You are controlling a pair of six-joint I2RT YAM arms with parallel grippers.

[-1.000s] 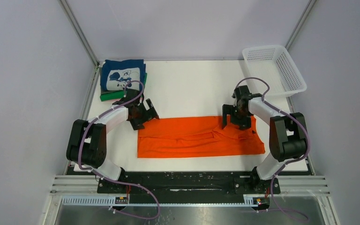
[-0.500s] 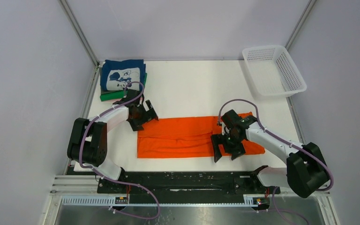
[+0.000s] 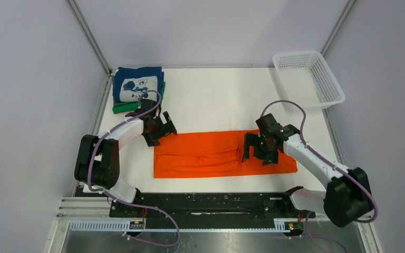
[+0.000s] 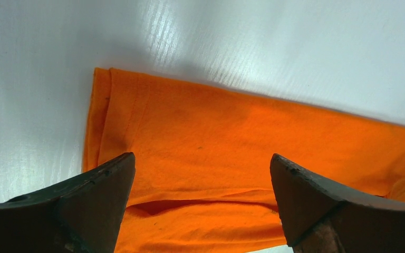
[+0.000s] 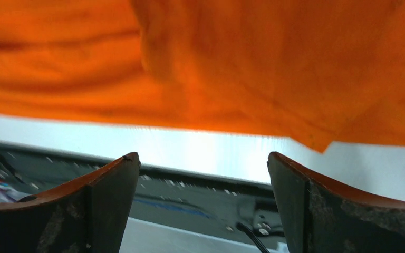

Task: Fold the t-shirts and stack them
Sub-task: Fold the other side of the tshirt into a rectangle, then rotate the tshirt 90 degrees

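**Orange shirt flat between my two released pincers**

The orange t-shirt [image 3: 224, 154] lies as a long folded band across the near half of the table [image 3: 216, 95], its long edges running left to right. My left pincer [image 3: 163, 133] hangs over the band's far-left corner, jaws spread wide with nothing between them. From my left wrist I see that end of the shirt [image 4: 232, 158] as a straight doubled edge, with bare white table to the left of it and beyond it. My right pincer [image 3: 257, 155] is over the right part of the band, also released and holding nothing. My right wrist view is blurred. It shows the shirt's near edge [image 5: 216, 63], then a narrow white strip of table, then the dark base rail. That side leaves me little room. The band's right end stops well short of the table's right edge.

The widest open stretch is the white middle of the table beyond the band, between the stack at the far-left corner and the white mesh basket [image 3: 308, 79] at the far-right corner.

I count four shirts in view. One is the orange one. One is a navy t-shirt [image 3: 137, 84] with a white print, folded. One is a green t-shirt [image 3: 124, 108] showing under the navy one's near edge. One is pink, just showing under the green one. There is one basket and there are two pincers.
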